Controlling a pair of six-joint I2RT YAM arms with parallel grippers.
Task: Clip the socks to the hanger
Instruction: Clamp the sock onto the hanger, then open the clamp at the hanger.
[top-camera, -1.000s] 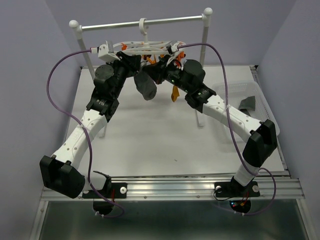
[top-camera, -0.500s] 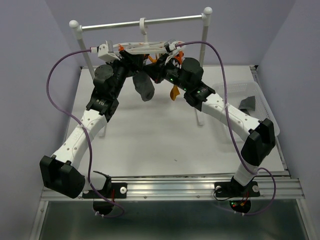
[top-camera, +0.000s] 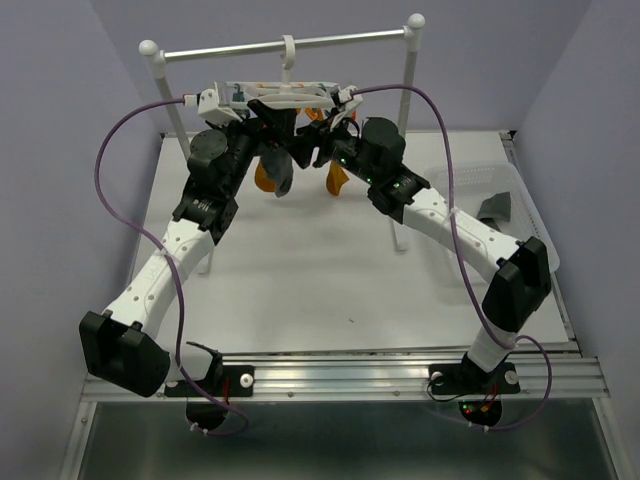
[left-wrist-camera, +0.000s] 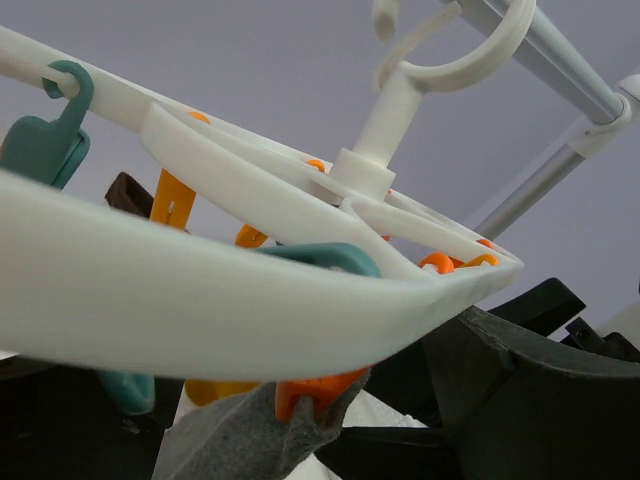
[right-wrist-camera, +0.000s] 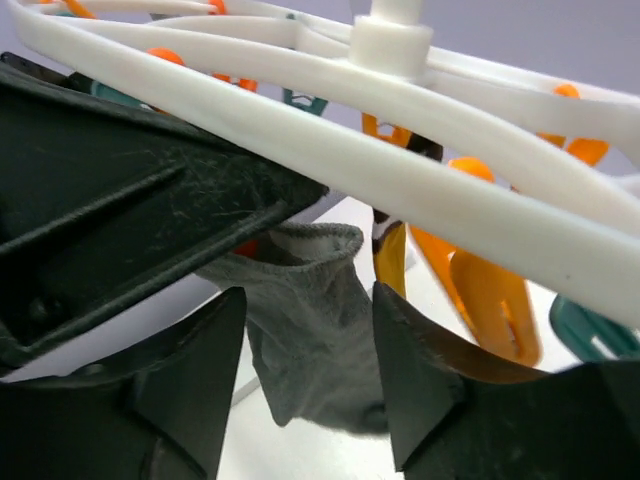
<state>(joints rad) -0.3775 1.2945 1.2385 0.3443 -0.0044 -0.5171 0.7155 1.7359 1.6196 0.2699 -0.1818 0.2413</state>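
**Top view.** The white plastic oval openwork hanger hangs by its hook from the white-posted metal rail stand at 12 o'clock. Both arms reach up beneath it, and the left claw and right claw are close together under the frame. Both are too small here to read how the fingers stand.

A dark grey fabric sock dangles between them. What looks like a mustard-orange sock hangs at its 9 o'clock, and a second mustard-orange sock at its 3 o'clock. What holds those two up cannot be made out.

Toward 3 o'clock, a clear plastic basket stands on the white surface. A dark grey piece lies at its right side, probably the fourth sock, not yet hung.

**Left wrist view.** At 6 o'clock an orange clip bites the dark grey sock's cuff just under the hanger's rim. A teal clip at 9 o'clock hangs free. The left claw's own fingers are the dark shapes in the lower corners, and they stand wide apart.

**Right wrist view.** The right claw's two fingers stand apart at 6 o'clock. The dark grey sock hangs in the gap between them and appears to be carried from above, not pinched.

By my reading, this sock is clipped, the mustard pair is likely up, and one grey sock remains.
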